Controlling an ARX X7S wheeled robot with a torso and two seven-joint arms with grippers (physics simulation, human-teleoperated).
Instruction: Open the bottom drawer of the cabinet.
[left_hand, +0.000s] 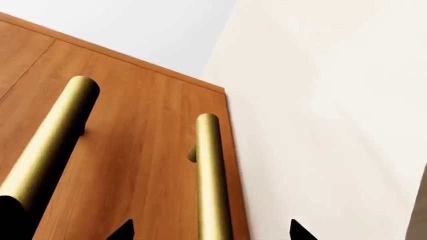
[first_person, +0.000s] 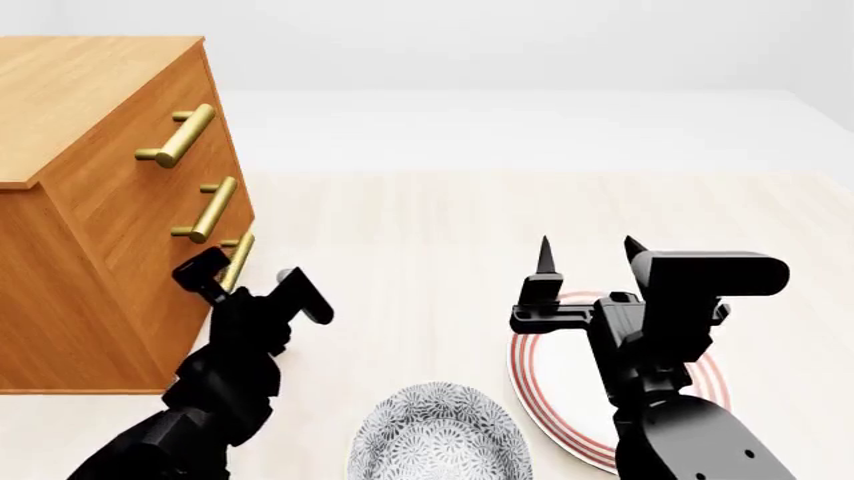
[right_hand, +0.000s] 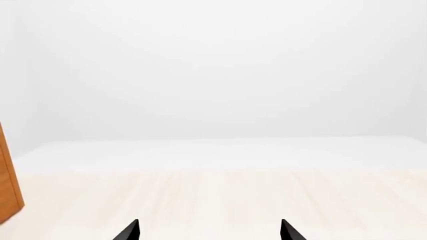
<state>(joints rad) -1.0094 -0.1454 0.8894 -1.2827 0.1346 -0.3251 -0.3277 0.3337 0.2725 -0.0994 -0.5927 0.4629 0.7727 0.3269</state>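
Both pairs of jaws stand wide apart, holding nothing. Left gripper (first_person: 251, 279) sits close in front of the cabinet (first_person: 94, 200), its fingers straddling the near end of the brass bar handle (first_person: 238, 260) of the bottom drawer (first_person: 214, 300), which lies flush with the cabinet front. Whether a finger touches the handle cannot be told. Right gripper (first_person: 587, 255) hovers well away from the cabinet, above a red-ringed plate (first_person: 561, 400); a patterned bowl (first_person: 438, 435) lies between the two arms.
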